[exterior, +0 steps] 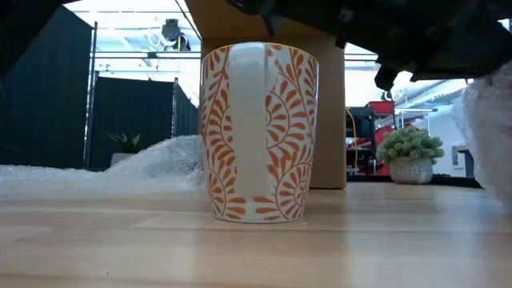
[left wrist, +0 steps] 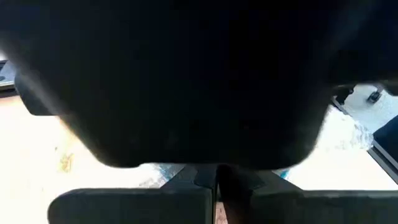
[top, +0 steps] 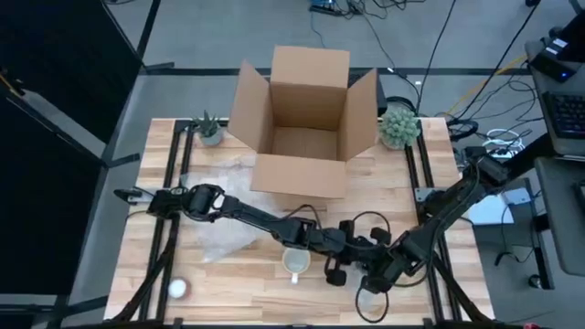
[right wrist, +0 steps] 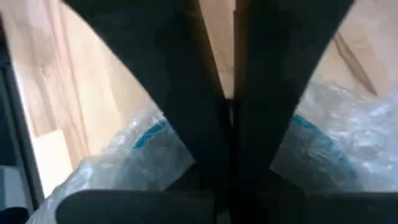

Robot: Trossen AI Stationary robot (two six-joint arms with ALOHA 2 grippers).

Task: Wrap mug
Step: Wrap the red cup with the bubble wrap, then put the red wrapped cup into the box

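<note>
A white mug (exterior: 260,132) with an orange leaf pattern stands upright on its base on the wooden table, handle toward the near edge; from above the mug (top: 294,263) lies near the table's front middle. Clear bubble wrap (top: 219,230) lies spread to its left. My left gripper (top: 336,270) is shut just right of the mug. My right gripper (top: 373,281) is shut beside it, over a second lump of bubble wrap (right wrist: 124,155) with blue marks, which also shows at the right in the low view (exterior: 490,128). My right gripper comes at the bubble wrap from above, fingers pointing down at the table. Wrap with blue marks (right wrist: 317,140) bulges out on both sides of the shut fingers (right wrist: 186,124). The fingers themselves hide the place of contact, so which part or how many layers cannot be told.
An open cardboard box (top: 302,128) stands at the table's far middle, with a small plant (top: 208,130) to its left and another (top: 398,124) to its right. A white ball (top: 176,289) lies at the near left corner. The two arms crowd the near right.
</note>
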